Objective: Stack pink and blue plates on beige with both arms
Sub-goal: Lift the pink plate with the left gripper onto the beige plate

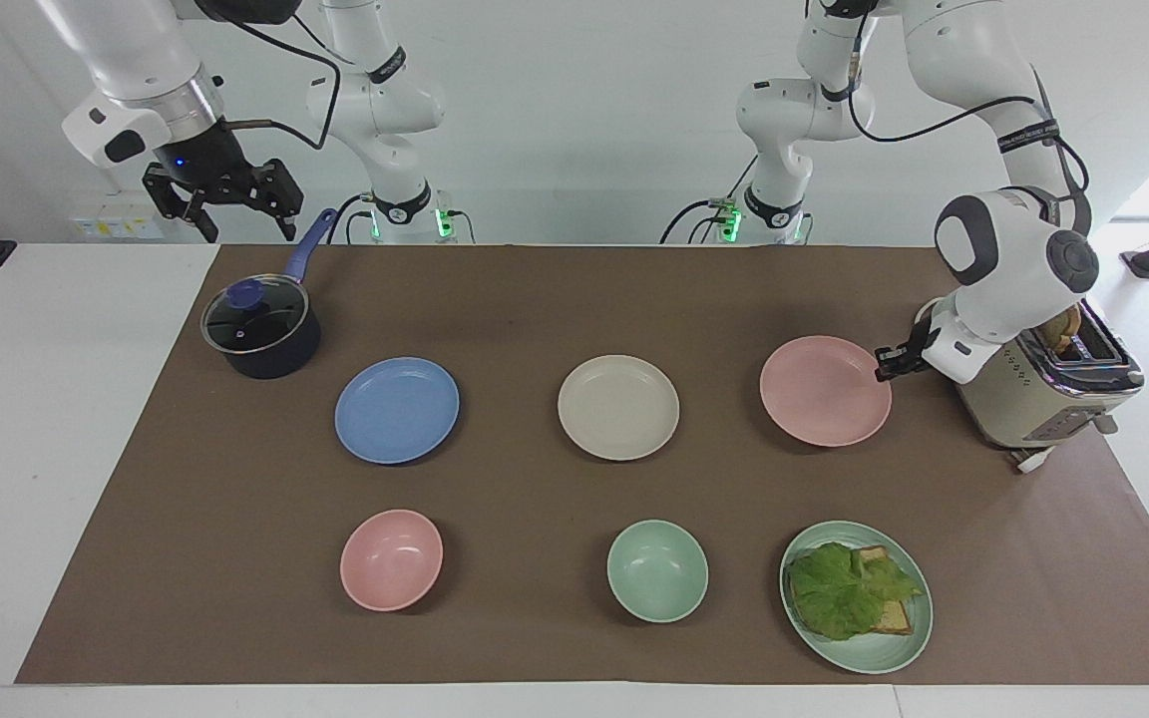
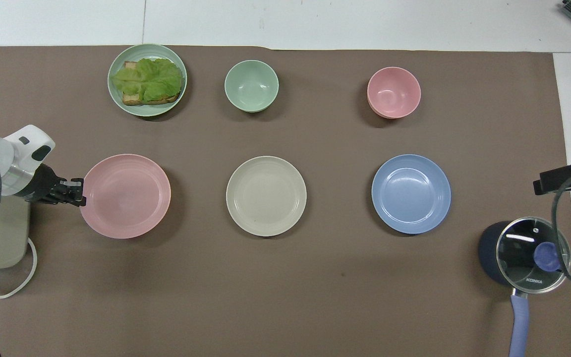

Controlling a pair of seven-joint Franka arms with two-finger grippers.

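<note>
The left gripper (image 1: 884,363) has its fingers clamped on the pink plate's (image 1: 824,390) rim, lifting it to carry onto the beige plate (image 1: 618,407) beside it; the right gripper (image 1: 220,199) waits, fingers apart, over the pot (image 1: 260,329); the blue plate (image 1: 397,410) lies on the counter.

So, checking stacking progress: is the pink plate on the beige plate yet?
No, the pink plate is beside the beige plate, apart from it.
</note>
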